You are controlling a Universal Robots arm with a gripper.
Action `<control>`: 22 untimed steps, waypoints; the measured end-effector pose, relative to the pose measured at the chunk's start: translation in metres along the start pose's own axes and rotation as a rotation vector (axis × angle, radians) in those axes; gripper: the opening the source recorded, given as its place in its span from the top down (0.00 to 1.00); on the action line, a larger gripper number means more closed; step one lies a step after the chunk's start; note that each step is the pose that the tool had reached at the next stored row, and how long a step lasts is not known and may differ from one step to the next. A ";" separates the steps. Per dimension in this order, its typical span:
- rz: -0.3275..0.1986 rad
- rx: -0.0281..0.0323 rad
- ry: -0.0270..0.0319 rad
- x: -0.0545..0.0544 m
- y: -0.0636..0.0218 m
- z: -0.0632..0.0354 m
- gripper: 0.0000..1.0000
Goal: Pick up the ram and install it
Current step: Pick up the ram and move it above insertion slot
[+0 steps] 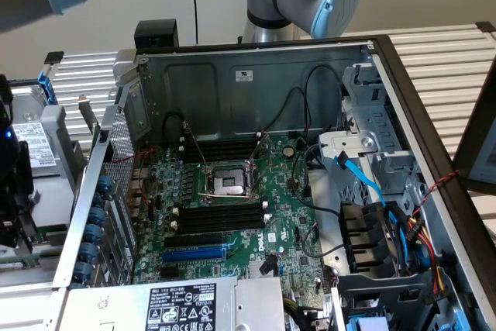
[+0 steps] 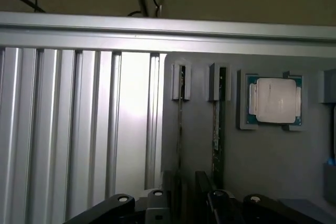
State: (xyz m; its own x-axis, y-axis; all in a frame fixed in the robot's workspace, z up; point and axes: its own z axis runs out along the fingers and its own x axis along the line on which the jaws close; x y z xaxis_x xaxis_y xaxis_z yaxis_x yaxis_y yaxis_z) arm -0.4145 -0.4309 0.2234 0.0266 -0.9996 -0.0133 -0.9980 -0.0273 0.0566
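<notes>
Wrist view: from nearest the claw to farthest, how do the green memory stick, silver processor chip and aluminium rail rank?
1. Thin green circuit-board ram stick, on edge in the grey tray, running toward the open claw.
2. Silver square processor chip, in its grey holder.
3. Long aluminium rail, beyond the tray.

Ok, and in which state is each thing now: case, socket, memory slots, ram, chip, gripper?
computer case: open, side cover off.
processor socket: looks empty.
memory slots: empty.
ram: on edge in the gray holder, not gripped.
processor chip: seated flat in the holder.
gripper: open, holding nothing.
</notes>
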 end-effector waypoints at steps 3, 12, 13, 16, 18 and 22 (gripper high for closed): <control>-0.005 -0.0002 0.0003 -0.001 -0.0001 0.0054 0.68; -0.012 -0.0003 0.0007 -0.004 0.0050 0.0197 0.68; -0.012 -0.0002 0.0007 -0.004 0.0050 0.0197 0.68; -0.012 0.0000 0.0006 -0.005 0.0068 0.0212 0.68; -0.012 0.0001 0.0006 -0.005 0.0072 0.0217 0.68; -0.012 -0.0001 0.0007 -0.005 0.0079 0.0223 0.68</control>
State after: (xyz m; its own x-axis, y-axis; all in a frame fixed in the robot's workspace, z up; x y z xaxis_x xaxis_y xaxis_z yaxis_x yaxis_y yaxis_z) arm -0.4238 -0.4258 0.2016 0.0389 -0.9992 -0.0133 -0.9976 -0.0396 0.0566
